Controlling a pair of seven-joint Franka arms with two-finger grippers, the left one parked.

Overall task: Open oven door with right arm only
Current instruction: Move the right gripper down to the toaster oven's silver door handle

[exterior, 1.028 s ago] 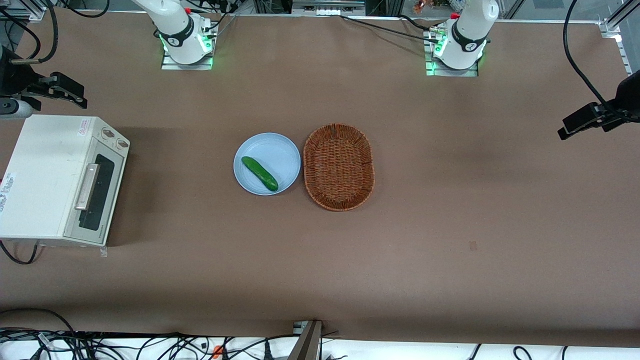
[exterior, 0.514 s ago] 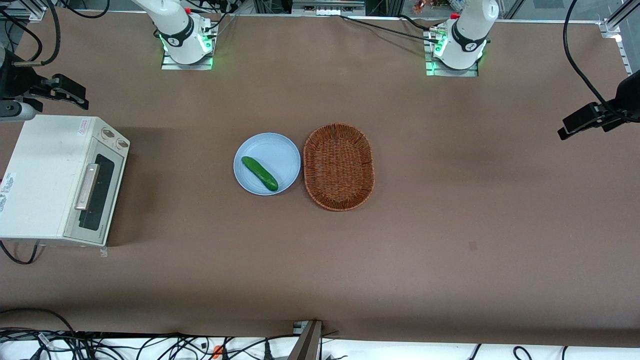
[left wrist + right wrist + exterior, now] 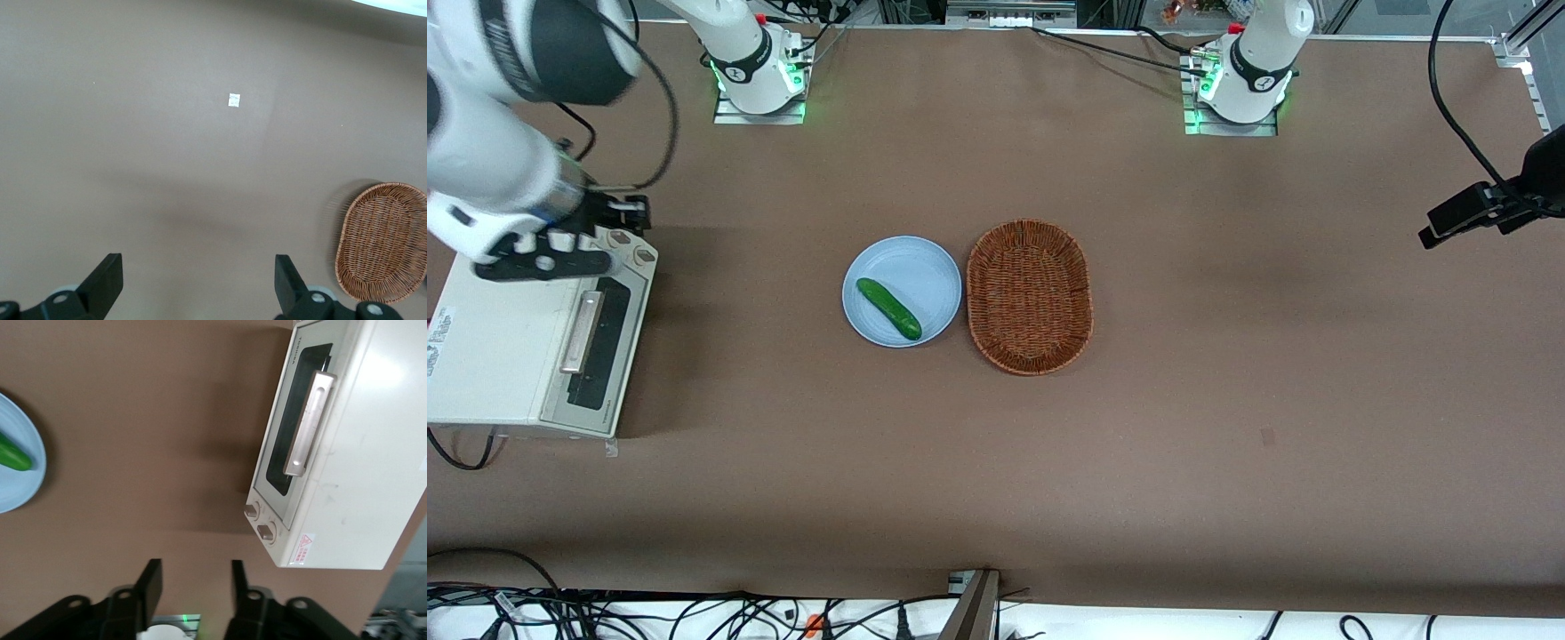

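We're early on: nothing opened yet. The bench [image 3: 1227, 427] carries the oven [image 3: 511, 329] at the working arm's end, and its door [image 3: 596, 342] sits flush, fully shut, w/ the handle [image 3: 581, 331] untouched. What's left is basically everything: reach, hook the handle, swing the door down.

Our arm [image 3: 489, 160] hangs above the oven's knob end. The hand [image 3: 190, 587] is above the bench just off the knobs [image 3: 259, 522], fingers apart w/ a moderate gap, holding nothing. The handle lies well clear of it, along the door, nearer the front camera.
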